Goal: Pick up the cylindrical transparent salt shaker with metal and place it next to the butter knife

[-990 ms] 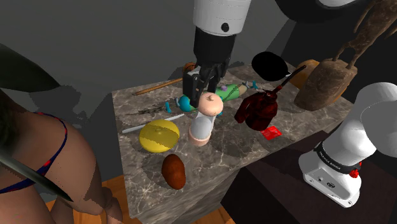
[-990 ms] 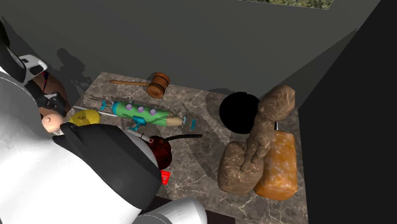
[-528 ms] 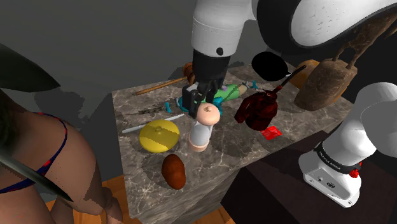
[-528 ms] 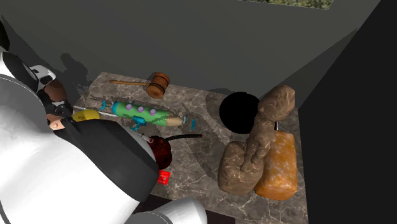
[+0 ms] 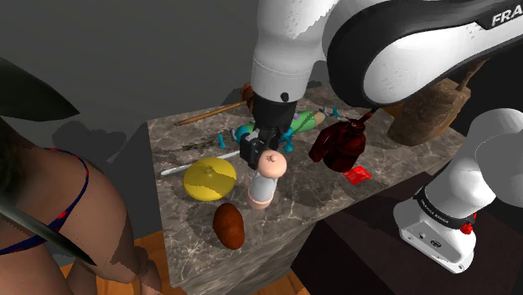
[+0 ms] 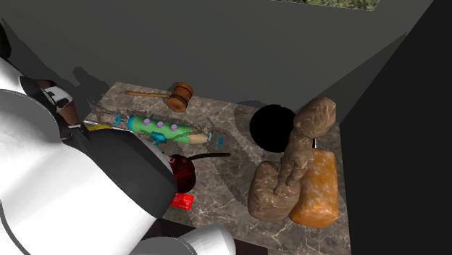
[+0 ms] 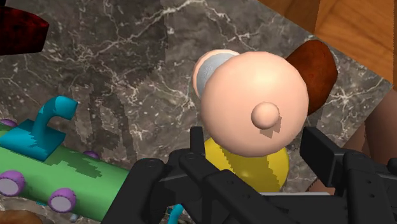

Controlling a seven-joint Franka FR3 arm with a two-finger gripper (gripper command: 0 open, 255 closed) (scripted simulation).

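Note:
The salt shaker [image 5: 262, 178] has a pink rounded cap with a small knob and a greyish body. It hangs tilted between the fingers of my gripper [image 5: 266, 149], which is shut on its cap. In the wrist view the cap [image 7: 254, 102] sits between the two fingers of the gripper [image 7: 257, 147]. The shaker is just beside a yellow disc [image 5: 209, 178]. A slim silvery butter knife [image 5: 178, 168] lies on the marble table [image 5: 327, 197], past the disc toward the shoulder view's left. I cannot tell whether the shaker's base touches the table.
A brown rounded lump [image 5: 228, 225] lies near the front edge. A dark red object [image 5: 338, 144], a small red piece [image 5: 359, 173] and a green roller toy with teal handles [image 6: 165, 130] are nearby. A wooden mallet [image 6: 179, 95] and a brown sculpture [image 6: 290, 174] stand further off.
My gripper has carried the shaker down and toward the shoulder view's lower left, closer to the yellow disc. The arm now covers more of the second exterior view.

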